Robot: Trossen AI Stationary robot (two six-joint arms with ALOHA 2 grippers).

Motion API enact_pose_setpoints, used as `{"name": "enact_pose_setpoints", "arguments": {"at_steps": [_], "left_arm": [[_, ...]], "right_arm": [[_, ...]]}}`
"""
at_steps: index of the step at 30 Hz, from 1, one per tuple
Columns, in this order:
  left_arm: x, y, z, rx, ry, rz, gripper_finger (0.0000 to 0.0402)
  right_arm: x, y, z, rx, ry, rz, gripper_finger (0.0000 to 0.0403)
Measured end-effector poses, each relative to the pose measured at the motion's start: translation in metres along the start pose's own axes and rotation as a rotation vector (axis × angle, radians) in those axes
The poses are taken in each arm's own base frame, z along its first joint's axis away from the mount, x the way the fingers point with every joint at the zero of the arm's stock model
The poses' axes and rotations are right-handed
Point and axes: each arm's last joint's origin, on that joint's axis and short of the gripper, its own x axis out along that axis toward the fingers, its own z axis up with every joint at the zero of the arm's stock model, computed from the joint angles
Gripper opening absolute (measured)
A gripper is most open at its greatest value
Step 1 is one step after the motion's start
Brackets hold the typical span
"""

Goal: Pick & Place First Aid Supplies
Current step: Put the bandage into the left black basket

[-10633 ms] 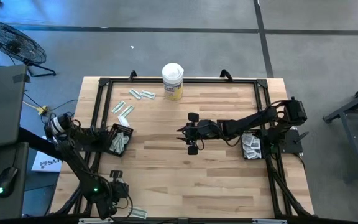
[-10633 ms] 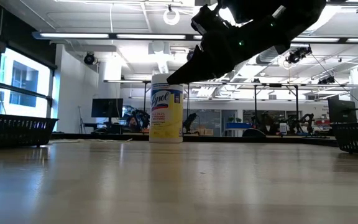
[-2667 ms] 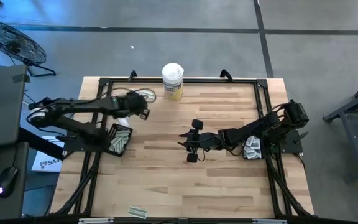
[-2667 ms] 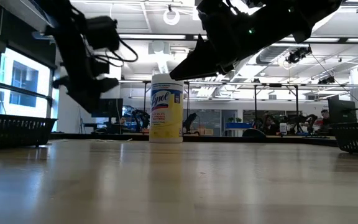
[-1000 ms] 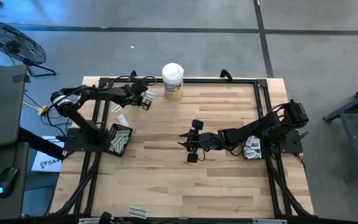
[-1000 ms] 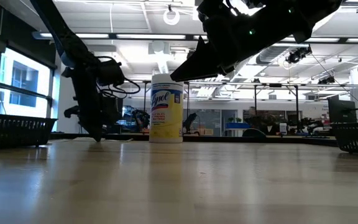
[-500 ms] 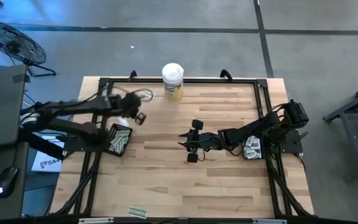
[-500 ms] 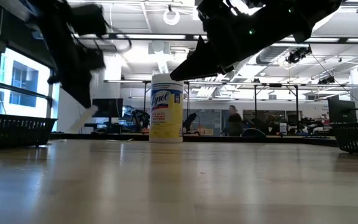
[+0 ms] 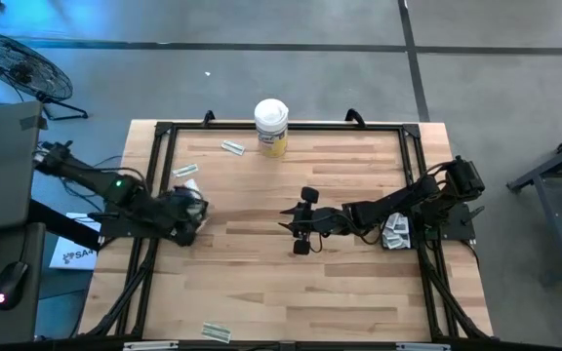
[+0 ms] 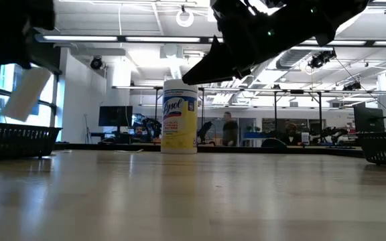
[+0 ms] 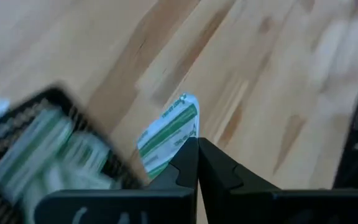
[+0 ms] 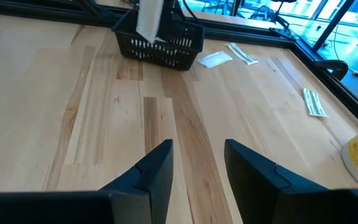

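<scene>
My left gripper [image 9: 191,207] hangs over the black left basket [image 9: 185,226], shut on a green-white strip packet [image 11: 169,130]. That packet also shows in the low view [image 10: 27,94] and, above the basket [image 12: 160,40], in the right wrist view [image 12: 149,18]. The basket holds more packets [image 11: 55,152]. Loose packets [image 9: 185,171] [image 9: 232,147] and a white square [image 9: 191,185] lie flat at the far left; another strip [image 9: 216,331] lies by the near edge. My right gripper [image 9: 301,220] waits open above the table's middle, nothing between its fingers [image 12: 157,168]. My left gripper pinches the strip packet by its near end [image 11: 173,152] between the two shut fingers. The fingers slant downward and lie roughly along the strip, which sticks out past their ends. The packet is lifted clear and hangs tilted over the basket.
A white-lidded yellow canister [image 9: 271,127] stands at the far edge. A second basket [image 9: 395,231] with packets sits at the right by my right arm's base. Black frame rails [image 9: 164,132] edge the table. Bare wood lies between the arms and toward the near edge.
My left gripper, now shut, has risen from the loose packets at the far left beside the canister. It swung toward the table's near-left and turned as it went, carrying a strip packet lifted clear of the table to above the left basket.
</scene>
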Motion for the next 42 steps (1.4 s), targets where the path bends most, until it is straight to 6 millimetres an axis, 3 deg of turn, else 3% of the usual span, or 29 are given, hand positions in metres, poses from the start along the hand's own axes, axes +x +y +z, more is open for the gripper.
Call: {"name": "enact_pose_setpoints", "arguments": {"at_steps": [5,11,29,42], "left_arm": [[-0.004,0.012,-0.016,-0.060,0.074,0.148,0.0000],[-0.006,0.020,-0.019,-0.083,0.044,0.255,0.0000],[0.029,0.007,-0.026,0.044,0.121,0.528,0.0000],[0.046,0.000,-0.027,0.130,0.082,0.595,0.0015]], "right_arm": [[0.000,0.000,0.001,0.003,-0.008,0.000,0.0138],[0.000,0.000,0.001,0.003,-0.008,0.000,0.0138],[0.000,0.000,0.001,0.003,-0.010,0.003,0.0138],[0.000,0.000,0.001,0.004,-0.014,-0.001,0.0138]]}}
